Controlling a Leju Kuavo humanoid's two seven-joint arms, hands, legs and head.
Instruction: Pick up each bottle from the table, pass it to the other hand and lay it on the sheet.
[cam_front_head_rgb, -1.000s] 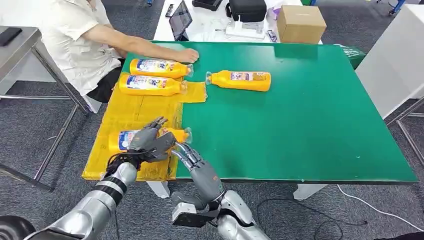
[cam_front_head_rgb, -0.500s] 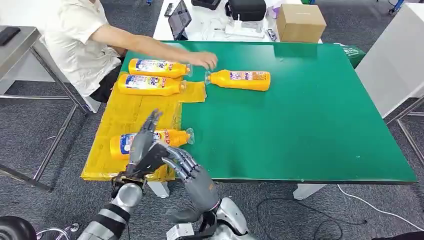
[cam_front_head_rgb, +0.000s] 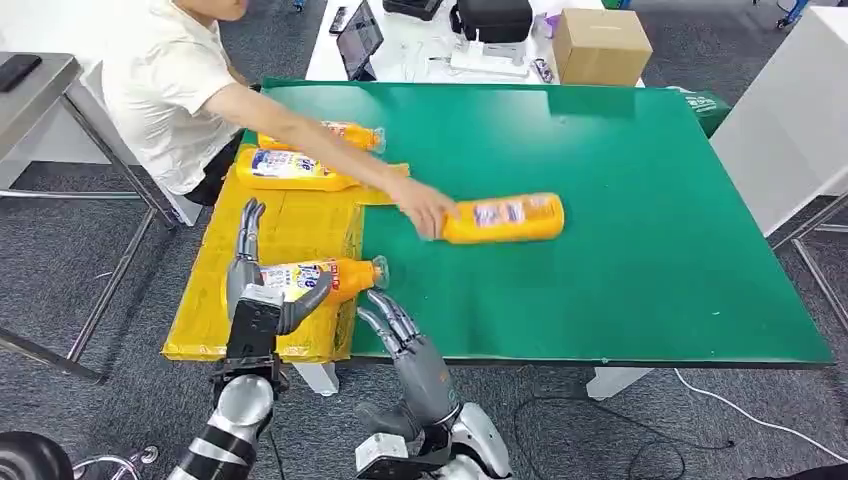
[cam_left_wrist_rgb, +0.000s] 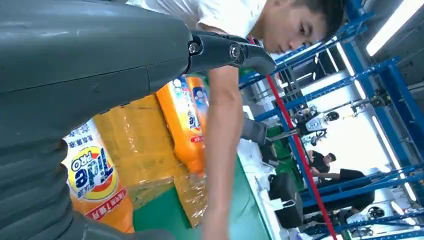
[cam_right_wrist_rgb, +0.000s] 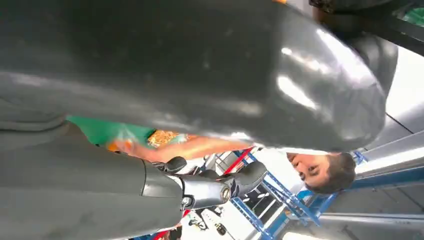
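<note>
**Third bottle down on the sheet, next one being slid over by the person**

Left side first: my left hand (cam_front_head_rgb: 262, 290) stands at the sheet's (cam_front_head_rgb: 275, 235) near edge, fingers spread and upright, thumb held above the near bottle (cam_front_head_rgb: 318, 277). That bottle lies flat on the sheet, cap just over the sheet's right edge. I can't tell whether the palm touches it; I read it as released. To finish cleanly I'd keep the hand up so the thumb doesn't roll the bottle.

Far end of the sheet: two bottles lie side by side, the front one (cam_front_head_rgb: 290, 168) nearer me, the back one (cam_front_head_rgb: 345, 133) partly behind the person's arm.

Centre: my right hand (cam_front_head_rgb: 405, 335) hangs at the table's (cam_front_head_rgb: 650, 290) near edge, fingers loosely apart, holding nothing.

Right of that: the last bottle (cam_front_head_rgb: 505, 218) lies on bare green mid-table, the person's hand (cam_front_head_rgb: 428, 208) on its cap end. That arm crosses the reach path, so I'd wait until it's gone before going for the bottle.

Far edge: cardboard box (cam_front_head_rgb: 600, 45), tablet (cam_front_head_rgb: 361, 38), black bag (cam_front_head_rgb: 494, 18), all well apart.
</note>
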